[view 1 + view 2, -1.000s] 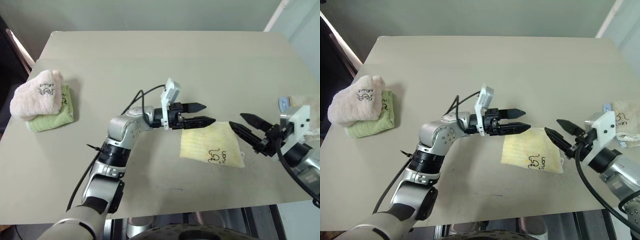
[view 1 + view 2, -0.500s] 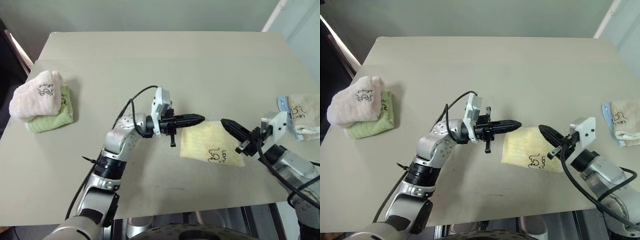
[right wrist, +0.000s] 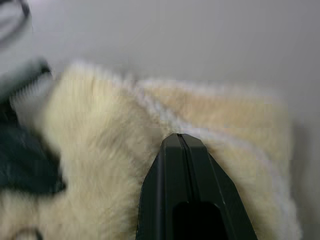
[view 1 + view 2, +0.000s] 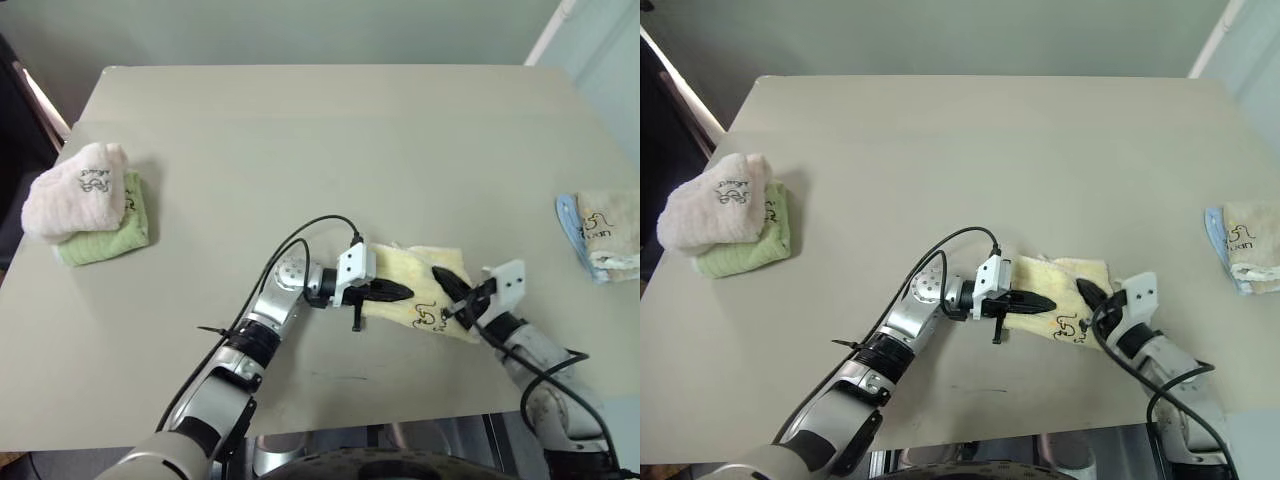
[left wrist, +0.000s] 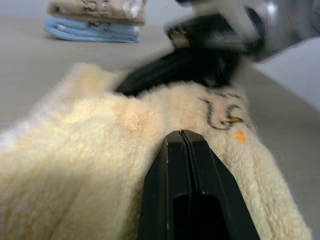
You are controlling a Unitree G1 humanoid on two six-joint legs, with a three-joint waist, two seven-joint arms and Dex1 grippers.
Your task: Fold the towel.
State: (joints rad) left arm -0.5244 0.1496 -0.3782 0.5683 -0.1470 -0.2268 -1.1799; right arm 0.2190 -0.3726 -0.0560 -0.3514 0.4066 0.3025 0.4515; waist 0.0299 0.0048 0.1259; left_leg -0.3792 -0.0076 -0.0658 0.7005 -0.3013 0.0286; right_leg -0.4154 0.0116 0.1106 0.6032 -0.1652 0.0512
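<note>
- The tabletop (image 4: 330, 140) is carrying every item; its pale surface is spanning the head views from edge to edge.
- The towel (image 4: 420, 280), pale yellow terry with a dark embroidered logo, is lying folded on the tabletop at about 4 o'clock from the tabletop centre, well back from the near edge.
- The pink folded towel (image 4: 72, 190) is resting on a green folded towel (image 4: 105, 235) at about 9 o'clock, well apart from the yellow towel.
- The beige folded towel (image 4: 610, 225) is sitting on a blue folded towel (image 4: 572, 225) at about 3 o'clock, at the tabletop's right edge.
- The left gripper (image 4: 395, 292) is lying low over the towel's 9 o'clock edge, pointing toward 3 o'clock; its fingers (image 5: 187, 165) are pressed together, with the tips against the pile. Whether cloth is pinched between them cannot be told.
- The right gripper (image 4: 450, 283) is lying on the towel's 3 o'clock side, pointing toward 10 o'clock; its fingers (image 3: 182, 160) are pressed together, with the tips meeting the whitish stitched edge. Whether cloth is caught there cannot be told.
- The two gripper tips are sitting near each other over the towel, with the logo just beside them.
</note>
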